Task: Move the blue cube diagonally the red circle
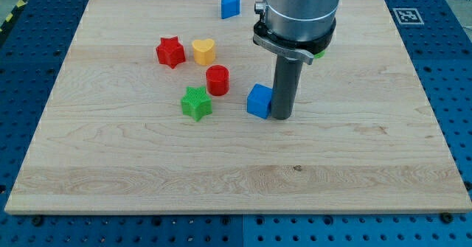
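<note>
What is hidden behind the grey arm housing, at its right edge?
A small green piece shows beside the arm housing; its shape stays covered. My tip touches the blue cube.

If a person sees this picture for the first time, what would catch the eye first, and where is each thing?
First is the dark rod near the board's middle: my tip stands right against the blue cube, on the cube's right in the view. Left of them lies a bright cluster: red circle, green star, yellow heart and red star. Another blue block sits alone at the view's top.
</note>
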`<action>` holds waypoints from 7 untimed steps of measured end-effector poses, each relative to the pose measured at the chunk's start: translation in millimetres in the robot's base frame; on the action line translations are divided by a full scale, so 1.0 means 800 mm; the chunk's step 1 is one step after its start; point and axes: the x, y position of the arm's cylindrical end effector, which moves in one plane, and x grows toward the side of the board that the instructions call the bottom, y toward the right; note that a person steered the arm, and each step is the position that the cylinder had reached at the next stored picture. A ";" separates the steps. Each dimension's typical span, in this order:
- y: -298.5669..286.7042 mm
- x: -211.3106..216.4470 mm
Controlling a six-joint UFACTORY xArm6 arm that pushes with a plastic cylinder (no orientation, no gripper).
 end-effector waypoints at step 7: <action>-0.037 -0.077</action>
